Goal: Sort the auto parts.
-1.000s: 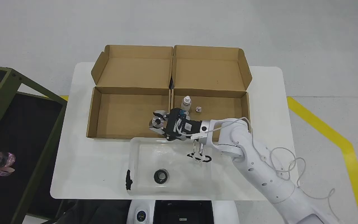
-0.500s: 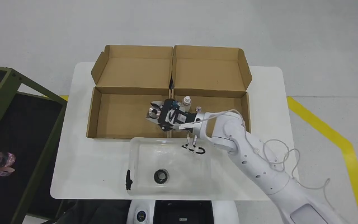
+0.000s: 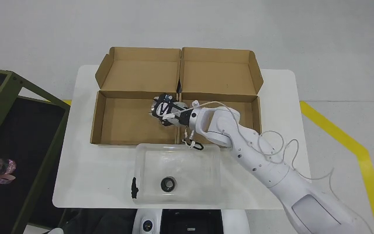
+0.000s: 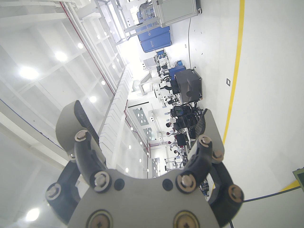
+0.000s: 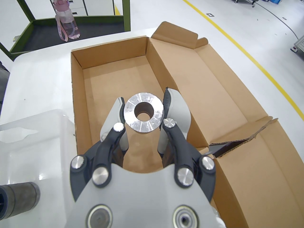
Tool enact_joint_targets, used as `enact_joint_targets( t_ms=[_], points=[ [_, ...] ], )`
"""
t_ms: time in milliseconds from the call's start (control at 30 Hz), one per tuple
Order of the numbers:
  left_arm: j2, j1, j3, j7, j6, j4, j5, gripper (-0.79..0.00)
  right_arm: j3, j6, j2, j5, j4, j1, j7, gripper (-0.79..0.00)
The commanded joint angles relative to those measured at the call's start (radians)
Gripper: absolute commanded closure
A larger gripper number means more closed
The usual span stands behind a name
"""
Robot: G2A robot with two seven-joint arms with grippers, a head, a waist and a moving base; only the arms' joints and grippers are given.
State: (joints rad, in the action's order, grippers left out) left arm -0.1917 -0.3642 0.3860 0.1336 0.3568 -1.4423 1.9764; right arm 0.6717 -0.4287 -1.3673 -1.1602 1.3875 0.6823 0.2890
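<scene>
- Over the left box, near the wall it shares with the right box, my right gripper hangs at the end of an arm stretched past the bin
- its fingers clamp one metal ring by the rim, hole facing the wrist camera, above the box floor
- my left gripper is spread wide, holding nothing, aimed nearly level across the hall
- two boxes, both lids folded back; one clear bin; one round part in it, one black piece at its edge
- my arm hides part of the right box; a dark cylinder is cut off at the right wrist view's edge
</scene>
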Motion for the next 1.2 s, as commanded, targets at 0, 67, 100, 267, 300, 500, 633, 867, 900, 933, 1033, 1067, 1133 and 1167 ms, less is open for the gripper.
enact_joint_targets(
  t_ms=[0, 67, 100, 267, 300, 500, 633, 867, 900, 933, 1033, 1067, 1133, 1167],
  points=[
    [0.0, 0.0, 0.0, 0.0, 0.0, 0.0, 0.0, -0.785, -0.013, 0.007, -0.009, -0.005, -0.025, -0.015, 0.008, 0.0],
    [0.0, 0.0, 0.0, 0.0, 0.0, 0.0, 0.0, -0.785, -0.024, 0.012, -0.02, -0.002, -0.057, -0.031, 0.014, 0.0],
    [0.0, 0.0, 0.0, 0.0, 0.0, 0.0, 0.0, -0.785, -0.03, 0.014, -0.026, 0.001, -0.071, -0.038, 0.013, 0.0],
    [0.0, 0.0, 0.0, 0.0, 0.0, 0.0, 0.0, -0.785, -0.057, 0.034, -0.053, -0.011, -0.134, -0.072, 0.031, 0.0],
    [0.0, 0.0, 0.0, 0.0, 0.0, 0.0, 0.0, -0.785, -0.062, 0.038, -0.058, -0.015, -0.145, -0.079, 0.035, 0.0],
    [0.0, 0.0, 0.0, 0.0, 0.0, 0.0, 0.0, -0.785, -0.09, 0.065, -0.087, -0.043, -0.199, -0.111, 0.062, 0.0],
    [0.0, 0.0, 0.0, 0.0, 0.0, 0.0, 0.0, -0.785, -0.109, 0.076, -0.107, -0.054, -0.228, -0.123, 0.075, 0.0],
    [0.0, 0.0, 0.0, 0.0, 0.0, 0.0, 0.0, -0.785, -0.135, 0.088, -0.138, -0.088, -0.277, -0.142, 0.1, 0.0],
    [0.0, 0.0, 0.0, 0.0, 0.0, 0.0, 0.0, -0.785, -0.139, 0.09, -0.142, -0.096, -0.282, -0.145, 0.106, 0.0],
    [0.0, 0.0, 0.0, 0.0, 0.0, 0.0, 0.0, -0.785, -0.141, 0.09, -0.146, -0.099, -0.287, -0.146, 0.109, 0.0],
    [0.0, 0.0, 0.0, 0.0, 0.0, 0.0, 0.0, -0.785, -0.149, 0.093, -0.158, -0.113, -0.299, -0.151, 0.119, -0.003],
    [0.0, 0.0, 0.0, 0.0, 0.0, 0.0, 0.0, -0.785, -0.15, 0.093, -0.161, -0.115, -0.304, -0.152, 0.121, -0.022],
    [0.0, 0.0, 0.0, 0.0, 0.0, 0.0, 0.0, -0.785, -0.152, 0.094, -0.168, -0.121, -0.313, -0.154, 0.128, -0.062],
    [0.0, 0.0, 0.0, 0.0, 0.0, 0.0, 0.0, -0.785, -0.153, 0.094, -0.171, -0.123, -0.318, -0.155, 0.131, -0.083]
  ],
)
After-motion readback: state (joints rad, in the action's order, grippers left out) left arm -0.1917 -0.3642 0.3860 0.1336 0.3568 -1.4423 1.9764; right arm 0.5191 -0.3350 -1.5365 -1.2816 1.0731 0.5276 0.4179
